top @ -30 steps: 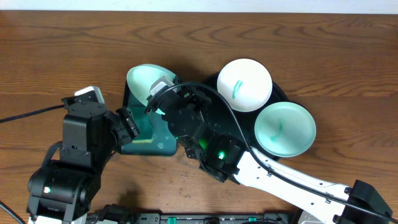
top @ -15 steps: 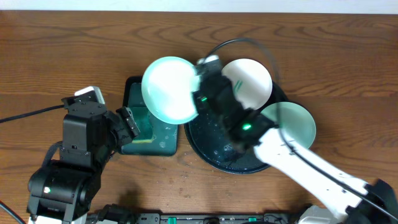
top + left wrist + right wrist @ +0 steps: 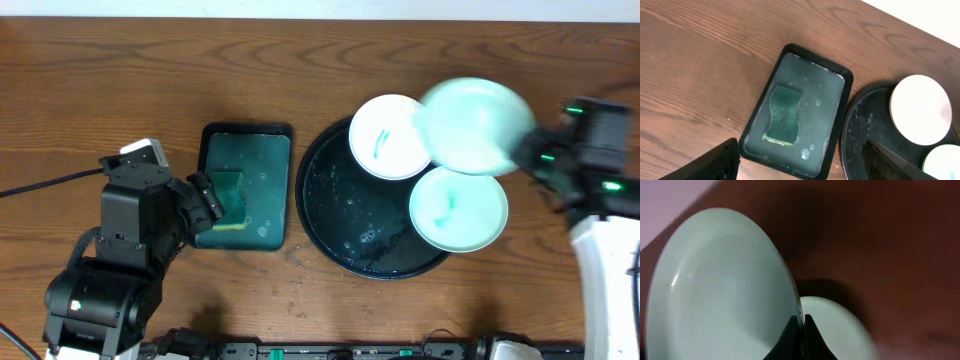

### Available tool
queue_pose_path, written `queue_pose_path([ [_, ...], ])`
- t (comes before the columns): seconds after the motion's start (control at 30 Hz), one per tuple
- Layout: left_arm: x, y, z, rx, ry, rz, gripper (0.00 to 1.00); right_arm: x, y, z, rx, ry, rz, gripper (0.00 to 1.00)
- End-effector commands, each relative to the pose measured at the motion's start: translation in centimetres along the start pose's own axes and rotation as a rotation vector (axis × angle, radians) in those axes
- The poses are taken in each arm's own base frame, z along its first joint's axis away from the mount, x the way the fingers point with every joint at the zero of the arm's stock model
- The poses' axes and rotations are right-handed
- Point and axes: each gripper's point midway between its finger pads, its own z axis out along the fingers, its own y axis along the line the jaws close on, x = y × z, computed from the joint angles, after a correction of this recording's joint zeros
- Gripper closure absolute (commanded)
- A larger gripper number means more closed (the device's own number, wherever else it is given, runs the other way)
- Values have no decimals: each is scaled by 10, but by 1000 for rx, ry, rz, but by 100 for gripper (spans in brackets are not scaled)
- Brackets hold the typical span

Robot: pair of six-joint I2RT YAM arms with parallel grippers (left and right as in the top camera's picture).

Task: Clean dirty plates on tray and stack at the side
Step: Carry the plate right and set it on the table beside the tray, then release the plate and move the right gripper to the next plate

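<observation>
While aloft, plate partly over tray.

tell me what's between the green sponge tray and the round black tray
Only a narrow strip of wooden table; in the overhead view the green tray and the black tray sit side by side without touching.

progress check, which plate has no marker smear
The pale aqua round plate in the right pincer; the black tray's upper white plate and lower aqua plate carry teal smears.
</observation>
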Motion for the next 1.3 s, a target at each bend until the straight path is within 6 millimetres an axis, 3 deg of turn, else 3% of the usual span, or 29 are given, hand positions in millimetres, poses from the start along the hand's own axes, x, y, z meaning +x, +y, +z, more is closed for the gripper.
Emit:
queue_pose_path([
  [0.0, -5, -1, -5, 7, -14, 0, 21, -17, -55, -4, 91, -9, 171, 99],
  [0.17, -5, -1, -5, 7, -14, 0, 21, -26, -139, 0, 317, -22, 330, 99],
  [0.3, -5, -1, -5, 7, -14, 0, 21, -18, -188, 14, 490, 24, 387, 99],
  [0.57, -5, -1, -5, 7, -14, 0, 21, 32, -205, 71, 505, 299, 435, 99],
  [0.73, -5, -1, -5, 7, -14, 0, 21, 50, -194, 90, 435, 404, 400, 98],
  [0.8, -5, -1, -5, 7, -14, 0, 21, 51, -186, 93, 399, 421, 355, 86],
  [0.83, -5, -1, -5, 7, -14, 0, 21, 50, -181, 92, 379, 420, 331, 73],
  [0.9, -5, -1, -5, 7, -14, 0, 21, 44, -172, 89, 348, 401, 290, 62],
  [1.0, -5, -1, -5, 7, -14, 0, 21, 31, -142, 81, 221, 358, 201, 56],
  [1.1, -5, -1, -5, 7, -14, 0, 21, 28, -100, 66, 58, 341, 105, 52],
  [1.27, -5, -1, -5, 7, -14, 0, 21, 53, -59, 52, 5, 404, -68, 44],
])
